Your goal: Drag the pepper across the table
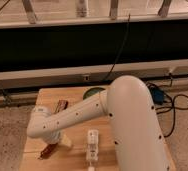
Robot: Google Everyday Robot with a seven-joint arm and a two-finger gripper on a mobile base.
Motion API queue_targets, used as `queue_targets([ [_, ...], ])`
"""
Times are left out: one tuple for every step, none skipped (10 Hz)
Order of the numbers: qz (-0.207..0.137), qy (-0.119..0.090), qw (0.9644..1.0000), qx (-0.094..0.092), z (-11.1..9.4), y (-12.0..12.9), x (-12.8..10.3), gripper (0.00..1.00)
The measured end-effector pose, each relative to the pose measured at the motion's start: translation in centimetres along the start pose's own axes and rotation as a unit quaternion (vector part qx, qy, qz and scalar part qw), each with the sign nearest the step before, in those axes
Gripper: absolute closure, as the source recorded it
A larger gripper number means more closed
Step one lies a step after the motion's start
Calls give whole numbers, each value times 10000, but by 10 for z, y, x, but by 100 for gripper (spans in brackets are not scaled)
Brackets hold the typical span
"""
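The pepper (47, 150) is a small reddish-brown tapered thing lying near the front left corner of the light wooden table (137, 95). My white arm reaches from the right across the table to the left. Its gripper (61, 141) points down at the tabletop, right beside the pepper's right end. The wrist hides where the gripper meets the pepper, so I cannot tell whether they touch.
A dark brown rectangular bar (61, 105) lies at the back left of the table. A white strip (92, 145) lies at the front middle. A green bowl (93, 92) sits at the back edge. Black cables and a blue object (159, 95) lie on the floor to the right.
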Motion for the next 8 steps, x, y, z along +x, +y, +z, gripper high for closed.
queue_targets([
  [-26,6,10000,-8,0,-1,-1,23],
  [-69,9,10000,-23,1,-2,-2,27],
  [-92,13,10000,-24,1,-3,-3,35],
  [-115,14,9999,-22,1,-5,-3,45],
  [-114,12,9999,-23,1,-5,-3,51],
  [-122,15,9999,-22,-1,-6,-3,56],
  [-132,12,9999,-13,-2,-7,-4,63],
  [-130,9,9999,-12,-3,-7,-4,75],
])
